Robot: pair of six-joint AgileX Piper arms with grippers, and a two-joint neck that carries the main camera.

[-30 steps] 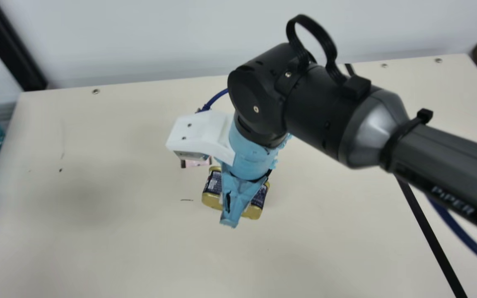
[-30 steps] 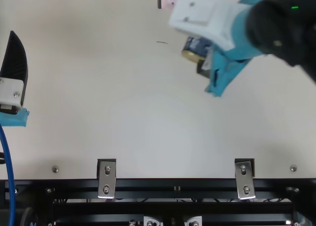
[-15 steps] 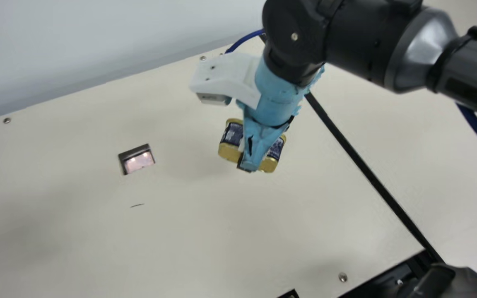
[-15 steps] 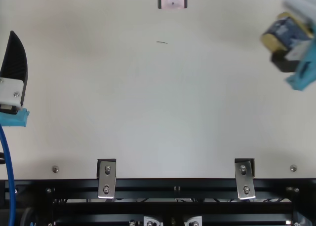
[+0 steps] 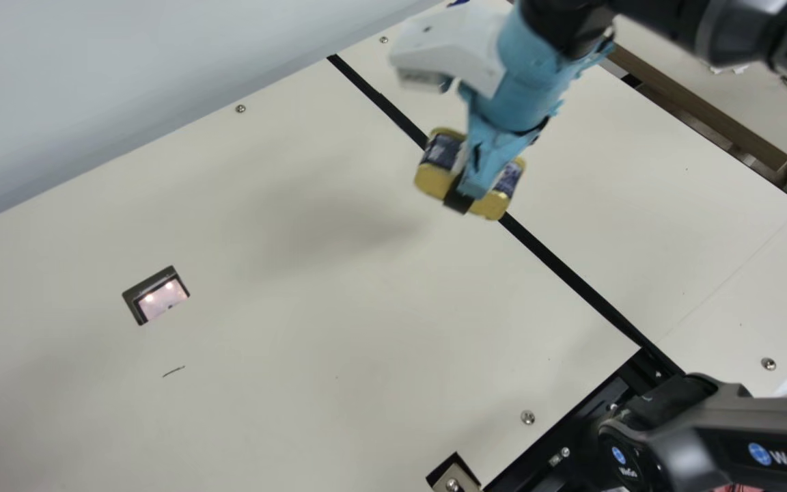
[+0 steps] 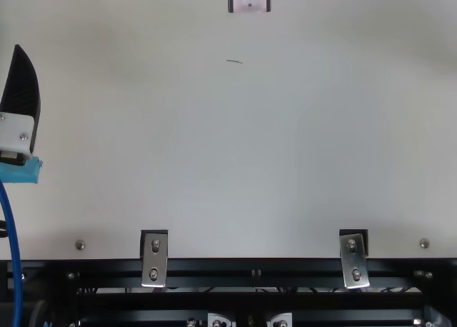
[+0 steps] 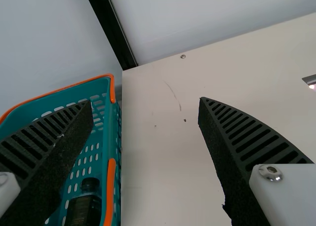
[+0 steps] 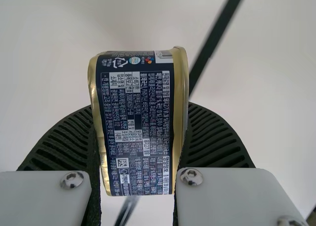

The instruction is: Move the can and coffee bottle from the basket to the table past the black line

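Clamping the gold-rimmed can, the right jaws hold it raised near the black line; left jaws stand wide, empty.

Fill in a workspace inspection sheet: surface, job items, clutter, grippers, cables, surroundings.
Surface: cream table, straight black line across it, short dark scratch-like mark.
Job's things: dark-blue can with gold rims held above the table; dark bottle with black cap in the teal plastic basket.
Clutter: dark-framed, pink-lit rectangle in the table area; cannot tell what it is.
Grippers: left gripper open, nothing between its fingers; right gripper closed on the can.
Cables: thick blue cable at the top view's left edge.
Surroundings: pale grey wall behind; wood-edged surface beyond the table.
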